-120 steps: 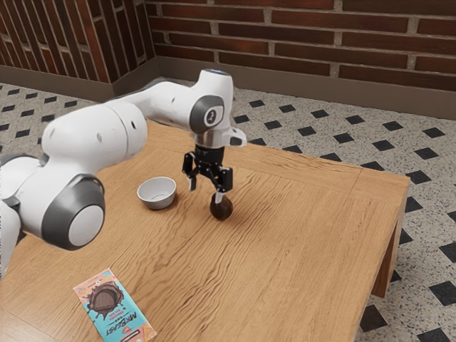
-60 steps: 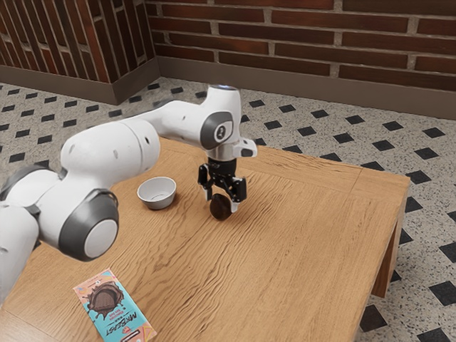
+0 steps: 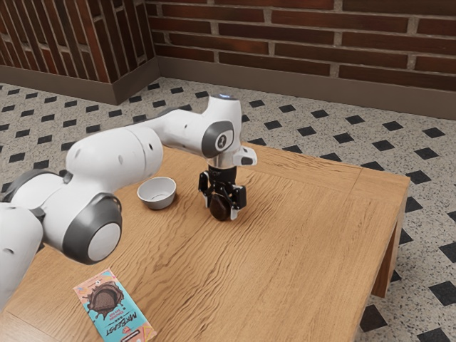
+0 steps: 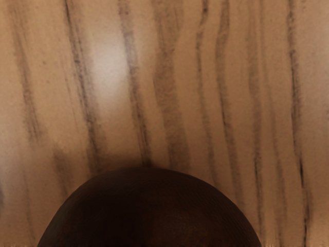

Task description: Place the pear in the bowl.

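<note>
Straddling the pear (image 3: 220, 208) with the released tool (image 3: 221, 209), I should centre my grip low, squeeze evenly, then lift straight.

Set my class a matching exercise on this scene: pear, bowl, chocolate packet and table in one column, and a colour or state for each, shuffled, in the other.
Things:
1. pear
2. bowl
3. chocolate packet
4. table

Colours and states:
A. turquoise and pink, lying flat
B. light brown, with darker grain lines
C. very dark brown, rounded
D. pale grey, upright, with nothing in it

Right pairs: 1-C, 2-D, 3-A, 4-B
</note>
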